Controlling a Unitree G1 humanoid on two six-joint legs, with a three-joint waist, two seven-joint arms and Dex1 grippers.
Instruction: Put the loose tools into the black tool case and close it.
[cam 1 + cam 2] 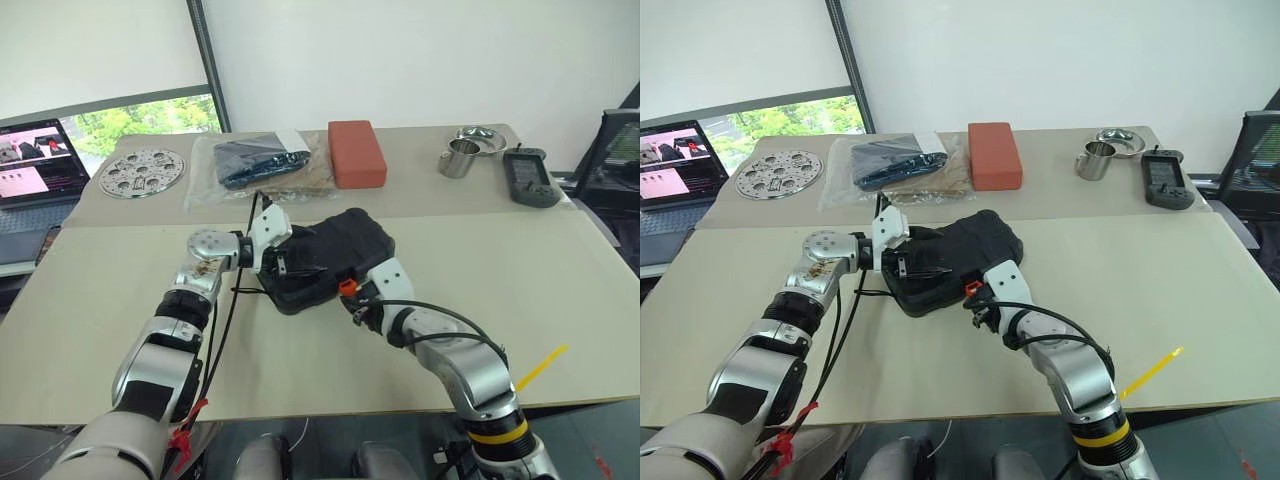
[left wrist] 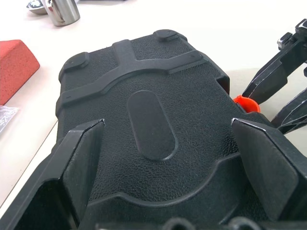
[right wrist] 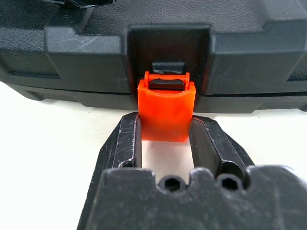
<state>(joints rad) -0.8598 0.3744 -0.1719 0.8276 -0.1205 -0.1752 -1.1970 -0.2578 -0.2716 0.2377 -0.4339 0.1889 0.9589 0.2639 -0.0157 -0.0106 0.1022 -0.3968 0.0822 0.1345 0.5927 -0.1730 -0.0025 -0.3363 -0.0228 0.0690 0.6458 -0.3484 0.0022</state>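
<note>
The black tool case [image 1: 335, 250] lies closed in the middle of the table, lid up. My left gripper [image 2: 168, 123] is open, its two fingers [image 2: 72, 167] spread wide just over the lid from the case's left side. At the case's near edge hangs the orange latch [image 3: 165, 112]. My right gripper [image 3: 165, 122] is shut on it, one finger pressed against each side. The same latch [image 1: 347, 287] shows in the head view right in front of my right gripper [image 1: 352, 298]. The loose tools are out of view.
At the back of the table lie a red-brown box [image 1: 356, 152], a clear bag with dark contents [image 1: 262, 165], a perforated metal disc [image 1: 142, 172], a steel cup [image 1: 459, 158] and a black device [image 1: 530, 178]. A laptop [image 1: 35, 165] stands far left.
</note>
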